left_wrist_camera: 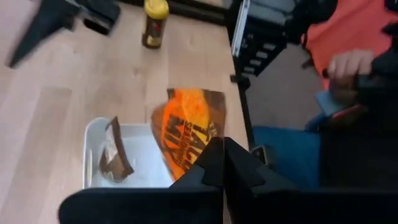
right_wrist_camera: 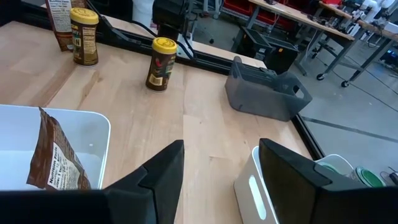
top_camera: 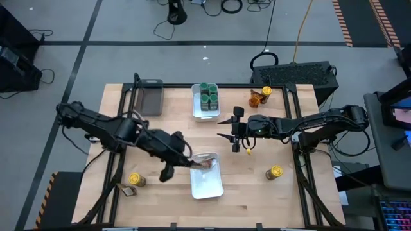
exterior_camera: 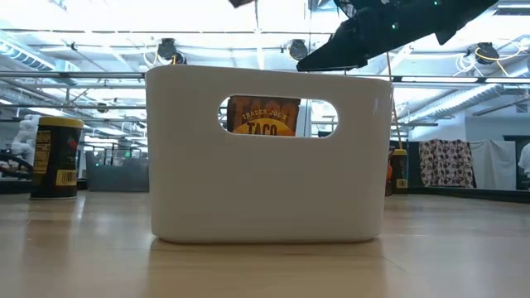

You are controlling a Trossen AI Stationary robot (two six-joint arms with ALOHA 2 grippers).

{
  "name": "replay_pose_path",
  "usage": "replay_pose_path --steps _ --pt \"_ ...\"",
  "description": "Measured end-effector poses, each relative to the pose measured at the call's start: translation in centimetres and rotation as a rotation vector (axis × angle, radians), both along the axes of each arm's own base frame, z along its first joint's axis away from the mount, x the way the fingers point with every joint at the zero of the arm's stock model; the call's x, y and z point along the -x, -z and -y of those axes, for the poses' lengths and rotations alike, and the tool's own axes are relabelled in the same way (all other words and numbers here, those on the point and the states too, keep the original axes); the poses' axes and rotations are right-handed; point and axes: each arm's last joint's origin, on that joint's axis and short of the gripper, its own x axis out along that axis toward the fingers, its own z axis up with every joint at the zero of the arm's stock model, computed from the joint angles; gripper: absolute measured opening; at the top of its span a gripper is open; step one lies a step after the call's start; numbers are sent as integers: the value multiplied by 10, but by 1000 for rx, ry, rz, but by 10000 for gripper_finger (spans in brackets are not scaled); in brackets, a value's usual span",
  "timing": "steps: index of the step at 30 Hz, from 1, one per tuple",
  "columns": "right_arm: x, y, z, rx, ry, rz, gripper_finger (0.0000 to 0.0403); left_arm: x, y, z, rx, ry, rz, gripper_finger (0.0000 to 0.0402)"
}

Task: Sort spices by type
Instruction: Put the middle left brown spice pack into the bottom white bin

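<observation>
My left gripper is shut on an orange-brown packet over the far end of the near white bin. A second packet leans inside that bin. My right gripper hovers open above the table's middle, between the two bins, touching nothing. Green-lidded jars stand in the far white bin. Yellow-lidded jars stand on the table at the near left, near right and far right. Another packet lies at the near left, and one at the far right. My left gripper pinches the packet between its two shut fingers at one edge. The fingers come slanting down from the table's left. The packet faces the wrist camera with its printed side and hangs over the bin's far end; whether it touches the bin I cannot tell.
A dark grey tray sits at the far left of the table. In the low view the near bin's wall fills the middle, with a packet showing through its handle hole. A person's hand shows beyond the table's near edge.
</observation>
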Motion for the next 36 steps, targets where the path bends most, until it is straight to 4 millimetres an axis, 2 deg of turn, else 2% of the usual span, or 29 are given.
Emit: replay_pose_path --steps 9,17,29,36 --pt "0 0 0 -8 2 3 189 -43 52 12 -59 23 -152 0" --pt "0 0 0 -10 3 2 189 -66 85 5 -48 24 -261 0" --pt "0 0 0 -8 3 -2 189 -82 104 -22 -46 -22 -320 0" --pt "0 1 0 -3 1 -6 189 -90 122 -29 -15 8 -389 0"
